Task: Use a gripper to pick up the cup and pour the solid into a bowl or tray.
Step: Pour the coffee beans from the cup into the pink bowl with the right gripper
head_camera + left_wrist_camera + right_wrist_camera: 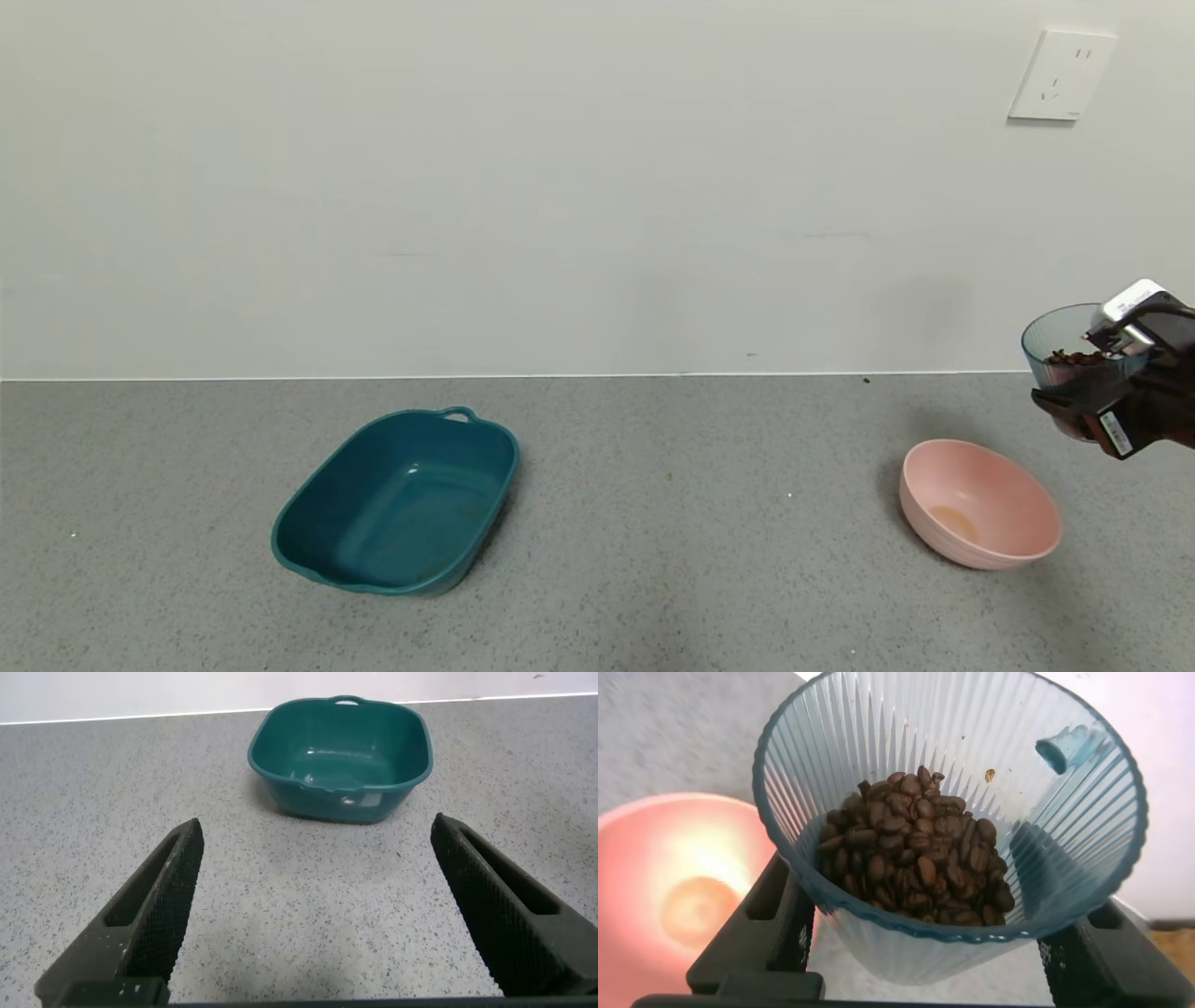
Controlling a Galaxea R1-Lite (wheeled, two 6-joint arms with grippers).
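My right gripper (1088, 397) is shut on the ribbed blue-grey cup (1055, 345) and holds it in the air at the far right, above and just right of the pale pink bowl (980, 504). The cup is tilted toward the bowl. Dark brown beans (1074, 357) lie in it. In the right wrist view the cup (952, 793) fills the picture, the beans (915, 859) are heaped at its low side, and the pink bowl (682, 887) shows below it, with no beans in it. My left gripper (318, 905) is open and empty over bare counter.
A dark teal rectangular tub (401, 504) with handles stands on the grey speckled counter left of centre, also in the left wrist view (341, 756). A white wall runs along the back, with a socket (1062, 75) at upper right.
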